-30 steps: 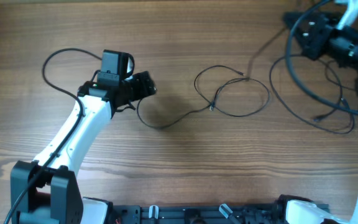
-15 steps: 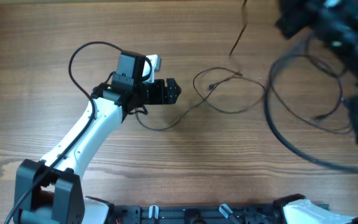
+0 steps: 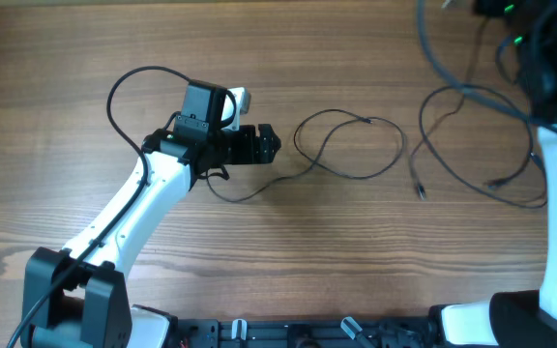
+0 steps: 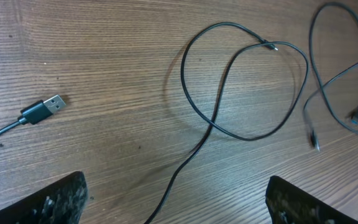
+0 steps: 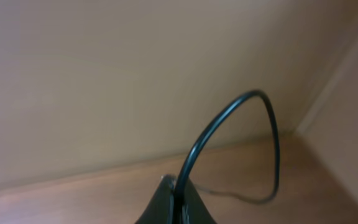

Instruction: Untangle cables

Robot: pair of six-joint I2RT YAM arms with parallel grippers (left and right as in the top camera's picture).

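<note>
Our left gripper (image 4: 178,200) stands released, its dark fingers (image 4: 55,202) spread wide above the brown wooden table (image 3: 85,58). Ahead of it the thin black cables with silvery plug ends (image 4: 213,124) lie in loose loops on the wood; a black-sleeved USB plug (image 4: 45,109) lies off to its left. Our right gripper (image 5: 176,202) is clenched on a black cord (image 5: 229,118) that arcs up out of its tip.

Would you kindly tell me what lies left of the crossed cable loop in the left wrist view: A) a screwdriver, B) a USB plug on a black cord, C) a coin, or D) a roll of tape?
B: a silvery-tipped USB plug lies flat there, clear of the cable loop.
</note>
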